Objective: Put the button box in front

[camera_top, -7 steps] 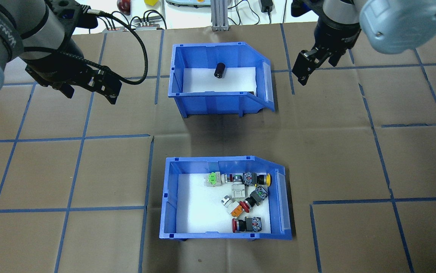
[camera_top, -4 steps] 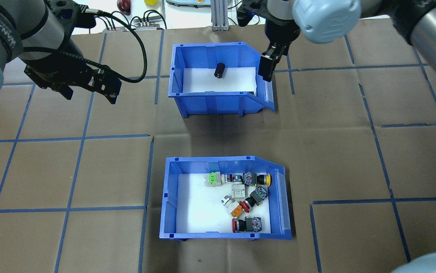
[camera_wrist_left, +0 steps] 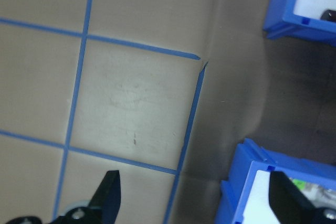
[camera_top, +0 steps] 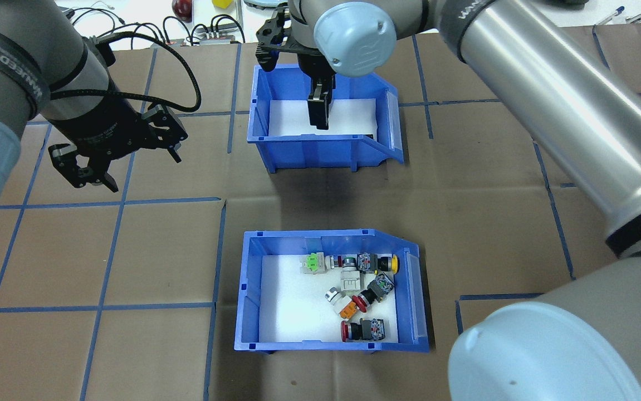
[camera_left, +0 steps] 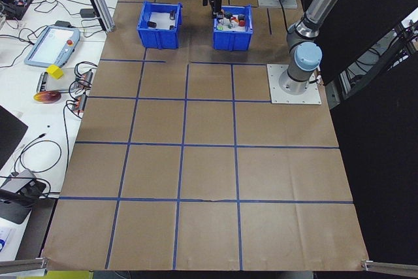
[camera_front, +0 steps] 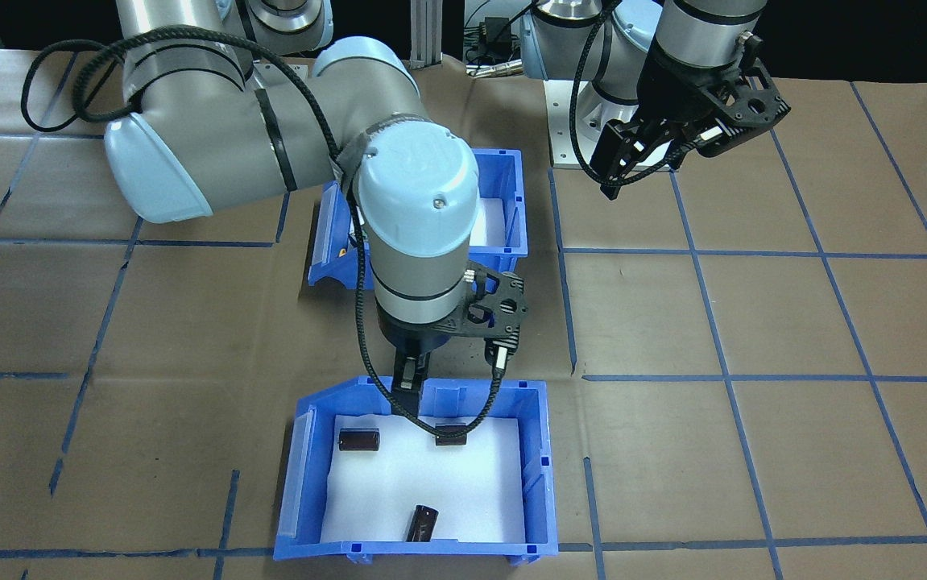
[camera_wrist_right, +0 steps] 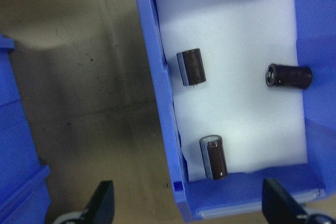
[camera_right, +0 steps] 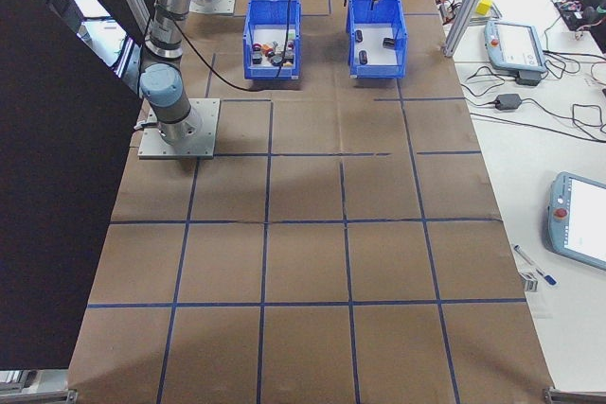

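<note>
**Handling the button box (camera_top: 250, 301)**

Looks light and rigid: moulded plastic, foam-lined, with loose push-buttons (camera_top: 362, 292) likely to slide if tipped. Best pinched on a straight side wall or the back rim and kept level, avoiding the sloped cut side. Rests on the worktop (camera_top: 158, 250), on the robot's side of the cylinder bin (camera_top: 326, 150), well apart from it and from both grippers. Against a second ago: has swung the right gripper (camera_top: 318, 114) from beside the cylinder bin to over its foam, jaws spread wide. Has turned the left gripper (camera_top: 89, 172) almost on the spot, also spread, holding nothing. Same place for the button box.
</note>
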Tool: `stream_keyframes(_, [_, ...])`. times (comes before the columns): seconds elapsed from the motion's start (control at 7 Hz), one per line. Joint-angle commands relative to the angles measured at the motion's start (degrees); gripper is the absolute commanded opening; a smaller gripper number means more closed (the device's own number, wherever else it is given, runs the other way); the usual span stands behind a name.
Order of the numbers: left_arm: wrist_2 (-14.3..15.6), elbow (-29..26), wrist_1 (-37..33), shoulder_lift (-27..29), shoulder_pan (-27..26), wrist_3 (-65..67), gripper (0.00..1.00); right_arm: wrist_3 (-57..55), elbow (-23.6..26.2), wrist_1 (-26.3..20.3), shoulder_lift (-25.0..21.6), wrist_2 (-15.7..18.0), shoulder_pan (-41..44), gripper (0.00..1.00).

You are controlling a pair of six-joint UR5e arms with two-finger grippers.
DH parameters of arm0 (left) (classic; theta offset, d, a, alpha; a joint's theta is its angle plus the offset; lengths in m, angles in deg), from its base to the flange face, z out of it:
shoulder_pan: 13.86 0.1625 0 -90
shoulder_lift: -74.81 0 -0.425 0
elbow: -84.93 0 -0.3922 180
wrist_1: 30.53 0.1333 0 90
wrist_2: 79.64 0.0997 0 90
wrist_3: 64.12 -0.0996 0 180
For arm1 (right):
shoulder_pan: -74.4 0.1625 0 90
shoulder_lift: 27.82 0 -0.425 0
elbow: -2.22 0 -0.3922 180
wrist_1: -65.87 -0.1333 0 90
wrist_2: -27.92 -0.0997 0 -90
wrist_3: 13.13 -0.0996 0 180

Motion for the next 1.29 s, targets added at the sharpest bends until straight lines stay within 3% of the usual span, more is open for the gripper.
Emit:
stream_keyframes(0.0, [-0.25, 9.38, 0.47, -6.89, -2.01, 25.22, 1.0, 0.26, -2.28, 0.66, 4.96, 0.01, 2.48, 1.0])
stream_keyframes(0.29, [-4.61, 19.85, 0.92, -14.02, -4.46, 47.04, 1.0, 0.52, -0.01, 2.41, 5.68, 0.01, 2.49, 1.0])
stream_keyframes(0.43, [-4.64, 21.11, 2.05, -13.79, -9.53, 55.05, 0.99, 0.17, 2.53, 5.73, 6.03, 0.09, 2.49, 1.0])
stream_keyframes(0.57, [-4.47, 22.08, 3.54, -12.92, -14.02, 61.3, 0.99, -0.18, 4.64, 12.03, 6.29, 0.27, 2.49, 1.0])
stream_keyframes(0.71, [-4.55, 23.66, 7.99, -11.26, -16.93, 62.67, 0.99, -0.18, 6.05, 12.96, 6.38, 0.36, 2.49, 0.98])
stream_keyframes(0.86, [-4.55, 24.28, 12.39, -8.89, -19.57, 62.86, 0.99, -0.1, 6.5, 12.88, 6.12, 1.05, 2.49, 0.8])
stream_keyframes(1.0, [-4.03, 24.2, 15.22, -6.17, -22.99, 64.95, 0.98, 0.17, 6.33, 12.97, 6.12, 4.19, 2.49, 0.51])
stream_keyframes(1.14, [-4.2, 24.29, 19.25, -3.1, -26.07, 72.37, 0.98, -0.09, 6.16, 12.88, 5.77, 4.75, 2.49, 0.26])
